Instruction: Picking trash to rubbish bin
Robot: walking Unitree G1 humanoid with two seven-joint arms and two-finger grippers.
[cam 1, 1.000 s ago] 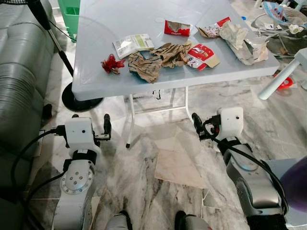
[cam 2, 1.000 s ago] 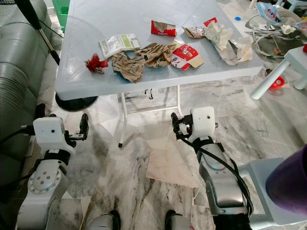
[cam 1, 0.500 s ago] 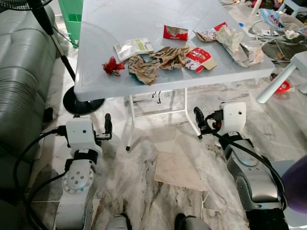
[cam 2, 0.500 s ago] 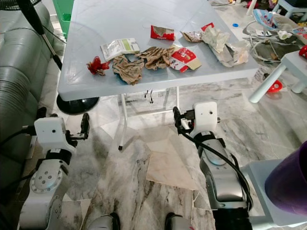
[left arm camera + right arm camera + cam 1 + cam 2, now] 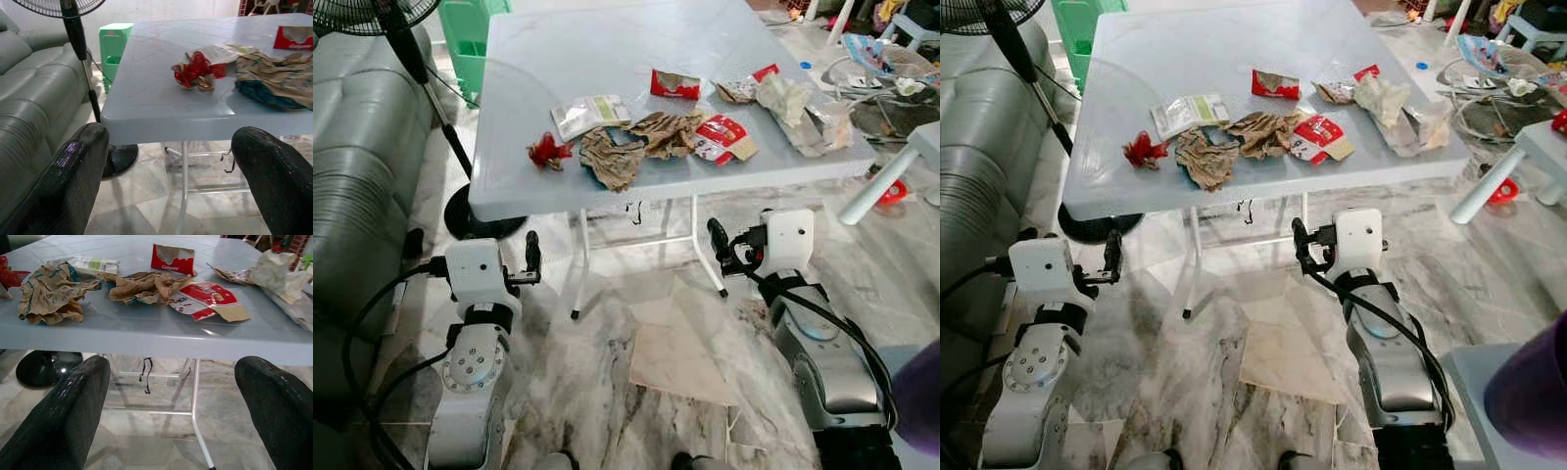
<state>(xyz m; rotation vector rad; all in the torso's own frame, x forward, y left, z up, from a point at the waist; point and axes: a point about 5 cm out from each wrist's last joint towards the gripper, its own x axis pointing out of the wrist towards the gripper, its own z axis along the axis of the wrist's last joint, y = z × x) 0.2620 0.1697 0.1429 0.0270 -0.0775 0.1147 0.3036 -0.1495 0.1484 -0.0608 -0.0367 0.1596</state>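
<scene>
Red carton (image 5: pixel 172 258) at table's (image 5: pixel 146 333) far side: white "Colgate"-like lettering, blurred. Other wrappers unreadable.

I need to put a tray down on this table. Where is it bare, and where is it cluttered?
The table is bare across its far half, beyond the red carton, and along the left edge beside the red wrapper. Crowded: the near strip, from the crumpled brown paper to the white wrappers at the right corner.
</scene>
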